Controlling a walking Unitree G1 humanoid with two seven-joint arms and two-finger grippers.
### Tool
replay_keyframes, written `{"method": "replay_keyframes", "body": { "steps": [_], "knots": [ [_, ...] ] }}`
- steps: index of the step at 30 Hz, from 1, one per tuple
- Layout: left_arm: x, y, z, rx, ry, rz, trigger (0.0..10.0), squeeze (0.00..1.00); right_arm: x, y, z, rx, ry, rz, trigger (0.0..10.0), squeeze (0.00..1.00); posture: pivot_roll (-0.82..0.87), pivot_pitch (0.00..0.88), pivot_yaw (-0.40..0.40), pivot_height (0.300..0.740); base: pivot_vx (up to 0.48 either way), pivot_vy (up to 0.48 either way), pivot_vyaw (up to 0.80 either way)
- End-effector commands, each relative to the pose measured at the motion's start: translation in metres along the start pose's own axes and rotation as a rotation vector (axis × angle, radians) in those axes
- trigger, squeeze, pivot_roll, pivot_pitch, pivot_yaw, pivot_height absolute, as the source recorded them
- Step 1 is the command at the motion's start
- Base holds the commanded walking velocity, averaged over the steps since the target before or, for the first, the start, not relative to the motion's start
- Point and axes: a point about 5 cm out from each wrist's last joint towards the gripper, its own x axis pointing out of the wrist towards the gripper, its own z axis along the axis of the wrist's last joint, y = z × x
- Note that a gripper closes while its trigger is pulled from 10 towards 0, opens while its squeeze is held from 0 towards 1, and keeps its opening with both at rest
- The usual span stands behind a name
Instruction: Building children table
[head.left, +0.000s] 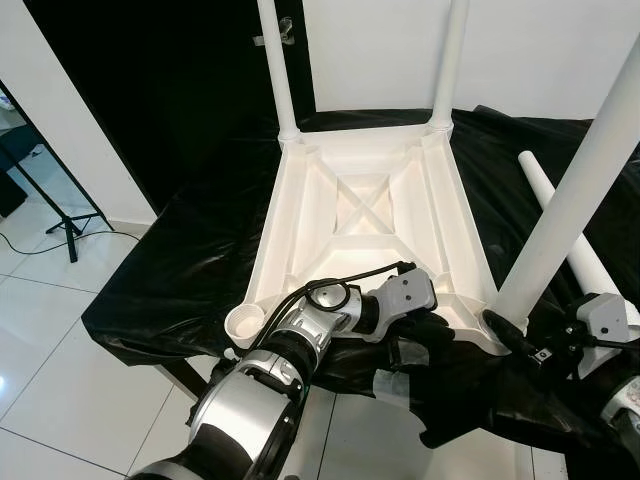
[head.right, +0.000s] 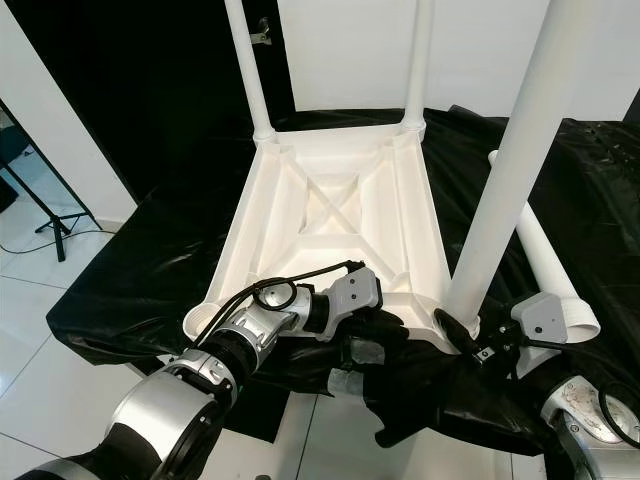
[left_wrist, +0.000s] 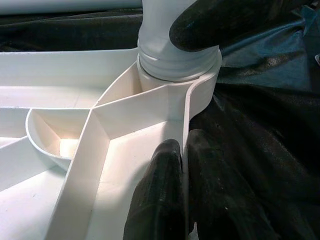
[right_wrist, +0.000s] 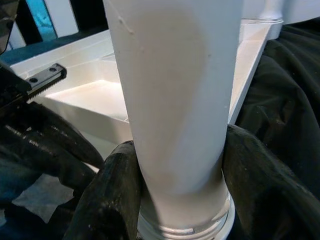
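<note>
The white children's table top (head.left: 300, 220) lies upside down on a black cloth. Two white legs (head.left: 278, 70) (head.left: 448, 60) stand in its far corner sockets. A third leg (head.left: 570, 200) stands upright in the near right socket, and my right gripper (head.right: 455, 330) is shut around its base, just above the threaded collar (right_wrist: 180, 227). My left gripper (head.left: 430, 335) is shut on the table's near rim (left_wrist: 187, 115), right beside that socket, with one finger (left_wrist: 160, 190) inside the rim and one outside. The near left socket (head.left: 245, 320) holds no leg. A loose white leg (head.right: 545, 260) lies on the cloth at the right.
The black cloth (head.left: 180, 270) drapes over the work surface's front and left edges. White tiled floor (head.left: 50, 340) lies to the left, with a black tripod stand (head.left: 65, 225) on it. A black backdrop (head.left: 170, 90) hangs behind the far left.
</note>
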Motion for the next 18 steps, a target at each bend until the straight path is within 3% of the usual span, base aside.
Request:
{"method": "replay_keyframes", "body": {
  "steps": [1, 4, 6, 8, 10, 15, 18],
  "knots": [
    [-0.001, -0.010, -0.038, -0.133, 0.122, 0.158, 10.0, 0.00, 0.004, 0.023, -0.010, 0.057, 0.027, 0.042, 0.0, 0.00, 0.01, 0.000, 0.075, 0.740, 0.000, 0.000, 0.00],
    [-0.001, -0.009, -0.038, -0.131, 0.123, 0.160, 10.0, 0.00, 0.007, 0.029, -0.013, 0.102, 0.010, -0.037, 0.0, 0.00, 0.01, 0.000, 0.073, 0.740, 0.000, 0.000, 0.00],
    [-0.001, -0.007, -0.035, -0.126, 0.122, 0.167, 10.0, 0.00, 0.011, 0.037, -0.020, 0.178, -0.020, -0.288, 0.0, 0.00, 0.01, 0.000, 0.070, 0.740, 0.000, 0.000, 0.00],
    [-0.001, -0.007, -0.035, -0.126, 0.122, 0.167, 10.0, 0.00, 0.011, 0.037, -0.020, 0.178, -0.020, -0.288, 0.0, 0.00, 0.01, 0.000, 0.070, 0.740, 0.000, 0.000, 0.00],
    [-0.002, -0.005, -0.035, -0.124, 0.121, 0.171, 10.0, 0.00, 0.013, 0.035, -0.023, 0.207, -0.041, -0.450, 0.0, 0.00, 0.01, 0.000, 0.073, 0.740, 0.000, 0.000, 0.00],
    [-0.003, -0.006, -0.036, -0.126, 0.123, 0.169, 10.0, 0.00, 0.014, 0.024, -0.023, 0.176, -0.056, -0.586, 0.0, 0.00, 0.01, 0.000, 0.074, 0.740, 0.000, 0.000, 0.00],
    [-0.003, -0.006, -0.036, -0.125, 0.123, 0.168, 10.0, 0.00, 0.015, 0.024, -0.023, 0.167, -0.054, -0.597, 0.0, 0.00, 0.01, 0.000, 0.073, 0.740, 0.000, 0.000, 0.00]
  ]
}}
